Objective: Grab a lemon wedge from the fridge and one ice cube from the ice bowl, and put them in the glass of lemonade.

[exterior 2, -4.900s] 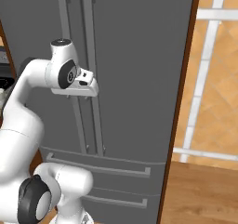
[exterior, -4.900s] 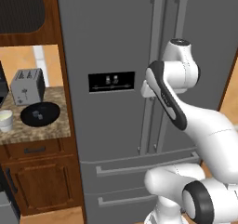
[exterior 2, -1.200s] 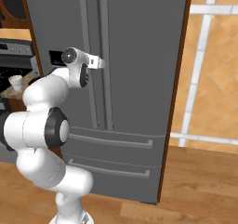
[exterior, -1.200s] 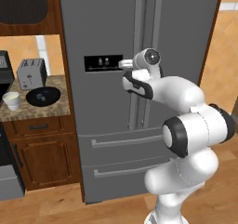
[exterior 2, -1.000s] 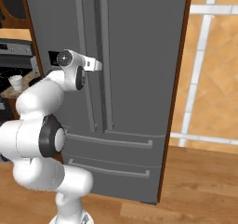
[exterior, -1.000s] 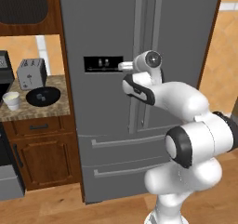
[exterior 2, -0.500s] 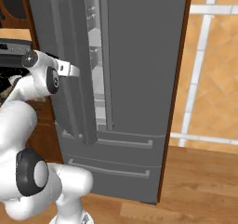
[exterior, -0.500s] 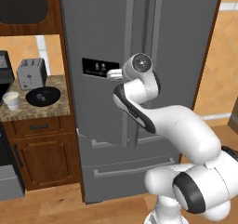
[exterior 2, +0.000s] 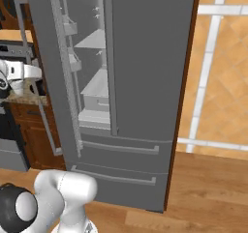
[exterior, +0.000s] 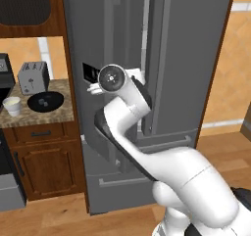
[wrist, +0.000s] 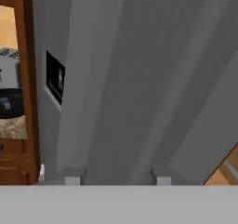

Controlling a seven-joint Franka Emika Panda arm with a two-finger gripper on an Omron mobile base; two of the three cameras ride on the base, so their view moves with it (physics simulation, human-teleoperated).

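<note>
Now the fridge's (exterior 2: pixel 140 82) left door (exterior 2: pixel 48 72) stands swung open, my gripper (wrist: pixel 114 175) at its handle.

From the right base view I see bare shelves and door bins inside, but I can't make out any lemon wedge there. On the hand view the two fingertips (wrist: pixel 72 175) sit apart, with the door's grey handle (wrist: pixel 116 79) running up behind the left one; whether they actually pinch it I cannot tell, since the tips are cut off by the lower edge. Far left on the stone counter (exterior: pixel 59 113) I see the ice bowl (exterior: pixel 45 102), the glass of lemonade (exterior: pixel 12 106) to its left, and a toaster (exterior: pixel 33 77) behind.
</note>
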